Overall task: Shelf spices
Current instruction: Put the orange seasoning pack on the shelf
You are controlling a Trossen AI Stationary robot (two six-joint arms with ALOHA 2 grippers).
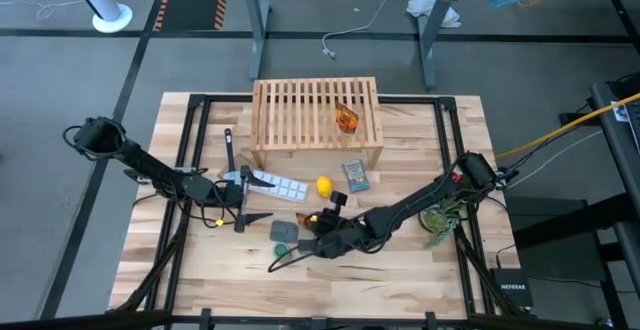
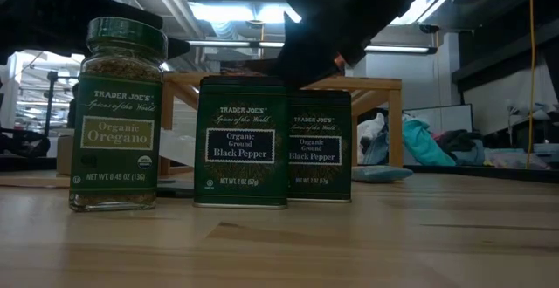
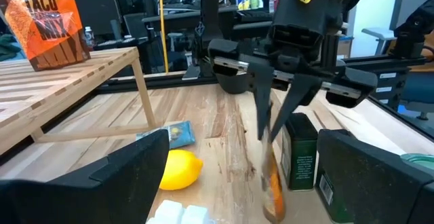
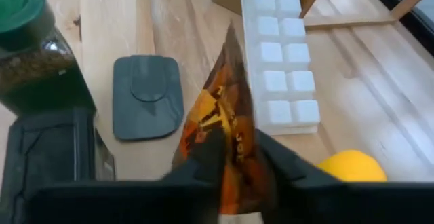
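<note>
The light wooden shelf (image 1: 315, 120) stands at the table's far middle, with one orange-brown packet (image 1: 346, 118) upright on its slats. My right gripper (image 4: 234, 156) is shut on a second orange-brown packet (image 4: 220, 108) near the table's middle front. Beside it stand a green-lidded oregano jar (image 2: 116, 113) and two dark black-pepper tins (image 2: 242, 144) (image 2: 319, 148), upright on the tabletop. My left gripper (image 1: 243, 202) waits open at the left, level, pointing toward the right gripper. My right gripper pinches the packet between its two fingers (image 3: 263, 112), by the flat end nearest the wrist (image 4: 234, 139). The fingers slant down from the table's right side. The packet reaches on below and beyond the fingertips. Whether its lower end (image 3: 272, 197) touches the table I cannot tell.
A white ice tray (image 4: 278, 54) and a lemon (image 1: 324, 185) lie between the grippers and the shelf. A dark grey pad (image 4: 148, 95) lies by the jar, and a blue-grey flat packet (image 1: 355, 176) in front of the shelf. A small plant (image 1: 440, 215) sits at the right.
</note>
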